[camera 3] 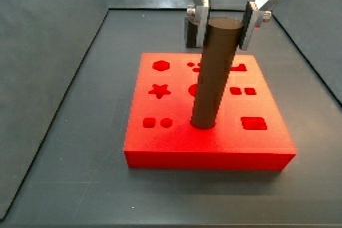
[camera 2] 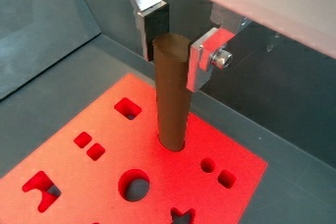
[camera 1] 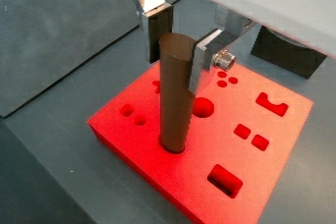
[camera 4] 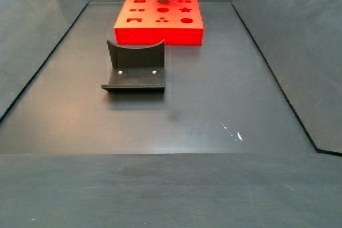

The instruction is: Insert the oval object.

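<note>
Gripper (camera 3: 229, 15) fingers (camera 1: 209, 56) flanking oval object (camera 3: 215, 72)

The oval object (camera 3: 213, 70) is plain dark brown, smooth and unpatterned, in both wrist views (camera 1: 175, 90) and the side views. The red block (camera 3: 209, 112) beneath it is bright, saturated red, its top dotted with darker red cut-out shapes: star, hexagon, circles, squares. The gripper (camera 3: 229, 16) at the rod's top has silver metal fingers (camera 2: 207, 56) with dark pads. The fixture (camera 4: 135, 67) is matt dark grey to black. The floor (camera 4: 174, 132) is dull dark grey, with a few small pale flecks.
</note>
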Available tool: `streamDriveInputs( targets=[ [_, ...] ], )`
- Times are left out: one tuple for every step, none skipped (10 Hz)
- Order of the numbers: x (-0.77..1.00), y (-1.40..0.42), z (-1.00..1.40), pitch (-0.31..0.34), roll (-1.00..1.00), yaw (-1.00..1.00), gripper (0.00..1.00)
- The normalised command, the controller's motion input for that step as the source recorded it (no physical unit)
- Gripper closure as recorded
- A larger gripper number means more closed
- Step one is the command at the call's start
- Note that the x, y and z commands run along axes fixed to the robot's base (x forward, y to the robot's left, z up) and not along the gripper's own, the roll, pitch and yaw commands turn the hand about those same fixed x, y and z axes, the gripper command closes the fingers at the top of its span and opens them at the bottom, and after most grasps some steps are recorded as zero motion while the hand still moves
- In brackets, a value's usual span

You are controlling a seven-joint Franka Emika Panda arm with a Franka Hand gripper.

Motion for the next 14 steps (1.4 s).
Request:
streamDriveInputs(
  targets=[
    [0.0,0.0,-0.04,0.0,0.0,0.0,1.0],
    [0.01,-0.14,-0.02,0.0,0.05,0.0,1.0],
    [0.08,-0.04,-0.11,0.0,0.03,0.01,1.0],
    [0.1,-0.03,-0.12,0.0,0.03,0.01,1.0],
    [0.1,0.0,-0.14,0.0,0.0,0.01,1.0],
    [0.13,0.0,-0.18,0.0,0.0,0.01,1.0],
    [0.1,0.0,-0.21,0.0,0.0,0.02,1.0],
    [0.05,0.0,-0.28,0.0,0.02,0.02,1.0],
    [0.05,0.0,-0.38,0.0,0.04,0.01,1.0],
    [0.02,0.0,-0.46,0.0,0.09,0.0,1.0],
    [0.04,-0.11,-0.47,0.0,0.21,0.0,1.0],
    [0.07,-0.05,-0.45,0.0,0.19,0.0,1.0],
    [0.11,0.0,-0.45,0.0,0.13,0.0,1.0],
    [0.08,0.0,-0.35,0.0,0.09,0.0,1.0]
  ],
)
